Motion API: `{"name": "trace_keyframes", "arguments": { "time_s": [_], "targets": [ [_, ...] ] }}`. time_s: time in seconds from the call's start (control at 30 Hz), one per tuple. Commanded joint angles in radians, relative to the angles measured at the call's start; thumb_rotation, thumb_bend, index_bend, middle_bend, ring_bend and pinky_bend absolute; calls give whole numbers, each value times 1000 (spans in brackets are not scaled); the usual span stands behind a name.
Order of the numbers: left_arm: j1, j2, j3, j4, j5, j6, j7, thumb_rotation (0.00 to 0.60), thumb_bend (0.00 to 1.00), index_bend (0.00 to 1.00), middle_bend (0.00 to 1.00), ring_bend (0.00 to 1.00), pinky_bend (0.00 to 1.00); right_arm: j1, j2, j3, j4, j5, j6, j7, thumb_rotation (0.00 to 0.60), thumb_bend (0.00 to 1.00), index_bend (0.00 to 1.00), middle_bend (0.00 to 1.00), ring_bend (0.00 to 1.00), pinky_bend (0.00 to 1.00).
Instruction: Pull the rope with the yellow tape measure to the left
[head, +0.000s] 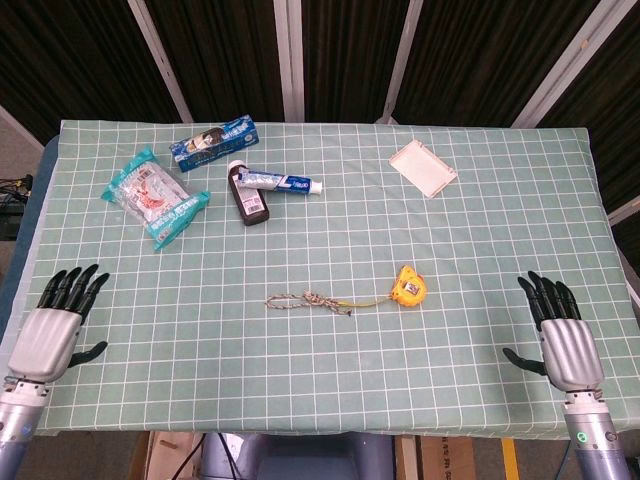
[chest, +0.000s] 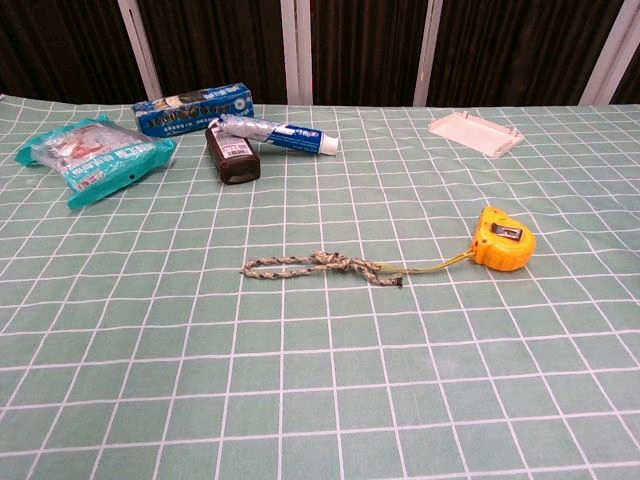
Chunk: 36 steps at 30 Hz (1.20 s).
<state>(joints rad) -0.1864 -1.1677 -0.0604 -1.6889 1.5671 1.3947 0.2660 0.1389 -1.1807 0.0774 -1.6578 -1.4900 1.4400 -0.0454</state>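
Note:
A yellow tape measure (head: 408, 285) (chest: 503, 238) lies on the green checked tablecloth (head: 480, 230), right of centre. A braided rope (head: 308, 300) (chest: 318, 266) runs leftward from it, knotted in the middle and lying flat. My left hand (head: 55, 328) hovers at the table's front left corner, fingers spread, holding nothing, well left of the rope's free end. My right hand (head: 562, 332) hangs at the front right edge, fingers apart and empty. Neither hand shows in the chest view.
At the back left lie a teal snack packet (head: 155, 195), a blue box (head: 214, 139), a brown bottle (head: 248, 197) and a toothpaste tube (head: 279, 181). A white lid-like tray (head: 423, 167) sits at the back right.

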Motion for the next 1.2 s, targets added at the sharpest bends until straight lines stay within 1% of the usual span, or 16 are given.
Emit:
{"name": "trace_keyframes", "arguments": {
  "time_s": [0.03,0.07,0.13,0.2,0.37,0.53,0.63,0.67,0.77,1.07,1.2],
  "targets": [
    [-103,18,-59,-103,-71,-134,78,600,78,6,0,0,14,1,1,1,-3,4,-5,4,600,114,0,0,0,0],
    [-124,15,-72,-121,-92,-161,98,600,90,15,0,0,14,2,1,2,-3,6,-6,6,600,114,0,0,0,0],
    [-168,4,-96,-148,-135,-214,143,600,119,65,0,0,17,3,2,3,-5,8,-9,10,600,114,0,0,0,0],
    [-221,-25,-128,-168,-192,-263,205,600,130,104,0,0,20,3,4,3,-7,11,-12,17,600,114,0,0,0,0],
    [-303,-118,-173,-189,-319,-301,317,600,162,194,8,0,31,4,9,4,-12,15,-18,33,600,114,0,0,0,0],
    [-360,-195,-187,-175,-394,-308,397,600,224,287,33,0,41,6,11,5,-14,17,-23,44,600,114,0,0,0,0],
    [-400,-260,-196,-154,-453,-302,447,600,264,320,39,0,40,7,14,6,-17,22,-28,57,600,113,0,0,0,0],
    [-423,-306,-205,-139,-490,-303,463,600,281,329,40,0,40,8,16,7,-21,25,-32,67,600,113,0,0,0,0],
    [-458,-375,-215,-110,-551,-280,510,600,309,362,40,0,41,10,18,6,-24,24,-37,73,600,113,0,0,0,0],
    [-555,-553,-205,-16,-684,-237,624,600,372,421,39,0,40,16,21,6,-28,27,-50,95,600,114,0,0,0,0],
    [-585,-608,-202,30,-711,-222,645,600,407,442,43,0,41,17,23,6,-30,29,-55,105,600,113,0,0,0,0]
  ]
}}
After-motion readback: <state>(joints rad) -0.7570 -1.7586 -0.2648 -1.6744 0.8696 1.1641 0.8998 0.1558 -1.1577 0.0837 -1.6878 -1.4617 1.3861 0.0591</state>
